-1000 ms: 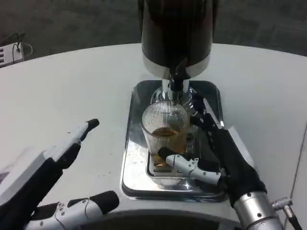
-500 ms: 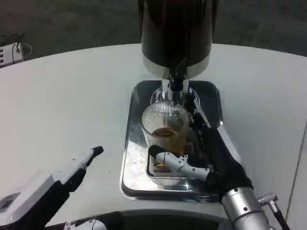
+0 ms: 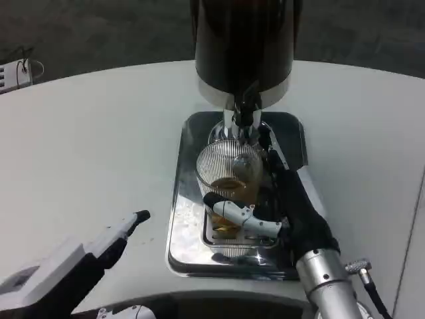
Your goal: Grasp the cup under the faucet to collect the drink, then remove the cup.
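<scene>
Cup [image 3: 229,176]: ribbed clear glass, upright, amber drink in its lower part. It stands directly below the faucet [image 3: 244,114], on the grid of the steel tray [image 3: 188,193].

Right hand [image 3: 282,209]: ours, open around the cup; fingers on its right side, thumb across its near side. We judge the grasp not yet closed on the glass.

Key relation: the cup's long axis is vertical, rim just under the faucet, so we judge removal must go toward us, not upward.

Left hand [image 3: 80,262]: well left of the cup, off the tray, fingers extended, holding nothing.
</scene>
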`<state>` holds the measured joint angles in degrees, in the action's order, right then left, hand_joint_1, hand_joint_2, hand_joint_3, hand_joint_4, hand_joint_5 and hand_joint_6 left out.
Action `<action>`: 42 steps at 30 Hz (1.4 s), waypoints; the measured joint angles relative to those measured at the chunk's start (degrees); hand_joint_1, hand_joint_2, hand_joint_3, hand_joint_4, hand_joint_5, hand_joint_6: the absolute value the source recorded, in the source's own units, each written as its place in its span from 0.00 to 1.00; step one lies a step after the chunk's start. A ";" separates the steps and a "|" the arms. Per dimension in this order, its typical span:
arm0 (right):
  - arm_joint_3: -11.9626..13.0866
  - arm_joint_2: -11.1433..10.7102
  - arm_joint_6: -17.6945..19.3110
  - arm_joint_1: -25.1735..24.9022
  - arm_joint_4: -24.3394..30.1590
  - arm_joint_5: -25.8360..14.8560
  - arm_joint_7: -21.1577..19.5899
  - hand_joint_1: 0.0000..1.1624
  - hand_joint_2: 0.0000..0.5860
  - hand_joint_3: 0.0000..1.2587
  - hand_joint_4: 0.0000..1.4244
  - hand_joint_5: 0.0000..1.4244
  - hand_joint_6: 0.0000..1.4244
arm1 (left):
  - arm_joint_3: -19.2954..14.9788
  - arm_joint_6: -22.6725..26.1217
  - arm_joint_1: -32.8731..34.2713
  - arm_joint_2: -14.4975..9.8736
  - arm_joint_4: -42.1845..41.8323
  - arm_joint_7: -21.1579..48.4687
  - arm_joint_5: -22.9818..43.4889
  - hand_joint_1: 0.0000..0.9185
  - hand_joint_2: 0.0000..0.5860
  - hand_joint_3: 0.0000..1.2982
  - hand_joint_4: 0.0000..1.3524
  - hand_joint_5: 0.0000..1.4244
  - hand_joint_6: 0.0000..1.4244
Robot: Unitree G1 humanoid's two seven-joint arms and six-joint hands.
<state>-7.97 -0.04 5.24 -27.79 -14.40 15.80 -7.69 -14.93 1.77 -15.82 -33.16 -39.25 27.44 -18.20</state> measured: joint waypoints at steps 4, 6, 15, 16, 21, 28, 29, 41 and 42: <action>-0.01 0.12 0.54 -0.49 -1.02 -0.01 -0.52 0.74 0.32 0.00 0.01 0.07 0.09 | -0.02 0.45 0.01 -0.45 0.01 0.44 0.01 0.00 0.13 0.00 0.00 0.00 0.05; -0.02 0.37 0.66 -0.50 -1.15 -0.01 -0.78 0.74 0.32 0.00 0.03 0.08 0.10 | -0.03 0.45 0.01 -0.64 0.06 0.74 0.02 0.00 0.13 0.00 0.00 0.00 0.05; -0.36 2.18 1.22 -0.49 -1.20 0.03 -1.72 0.74 0.33 0.07 0.11 0.19 0.17 | -0.29 0.46 -0.04 -0.87 0.46 0.96 0.09 0.00 0.13 0.00 0.00 0.00 0.05; -0.39 2.49 1.30 -0.48 -1.17 0.03 -2.10 0.74 0.34 0.09 0.13 0.20 0.17 | -0.38 0.46 -0.05 -0.88 0.52 0.99 0.13 0.00 0.13 0.00 0.00 0.00 0.05; -0.82 3.38 1.37 -0.44 -1.14 0.47 -3.71 0.75 0.34 0.12 0.15 0.23 0.20 | -0.92 0.49 -0.25 -1.28 0.57 1.45 0.24 0.00 0.13 0.00 0.00 0.00 0.05; -2.07 4.46 1.69 -0.26 -1.22 2.27 -7.21 0.76 0.35 0.14 0.17 0.25 0.21 | -1.37 0.87 -0.72 -1.59 0.57 2.18 0.50 0.00 0.13 0.00 0.00 0.00 0.06; -2.34 4.47 1.76 -0.27 -1.31 2.74 -7.56 0.76 0.35 0.13 0.15 0.24 0.20 | -1.50 0.89 -0.75 -1.65 0.56 2.25 0.64 0.00 0.13 0.00 0.00 0.00 0.06; -4.27 4.97 3.16 -1.21 -4.72 5.29 -10.80 0.77 0.35 0.06 0.05 0.17 0.11 | -2.33 0.96 -1.72 -2.47 0.56 3.09 1.89 0.00 0.13 0.00 0.00 0.00 0.06; -4.29 5.01 3.20 -1.30 -5.06 5.37 -11.10 0.77 0.35 0.06 0.05 0.17 0.11 | -2.43 0.98 -1.77 -2.61 0.56 3.17 1.92 0.00 0.13 0.00 0.00 0.00 0.06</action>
<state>-12.26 4.97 8.44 -29.09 -19.45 21.16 -18.78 -17.36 2.75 -17.59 -35.77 -38.70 30.61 -16.28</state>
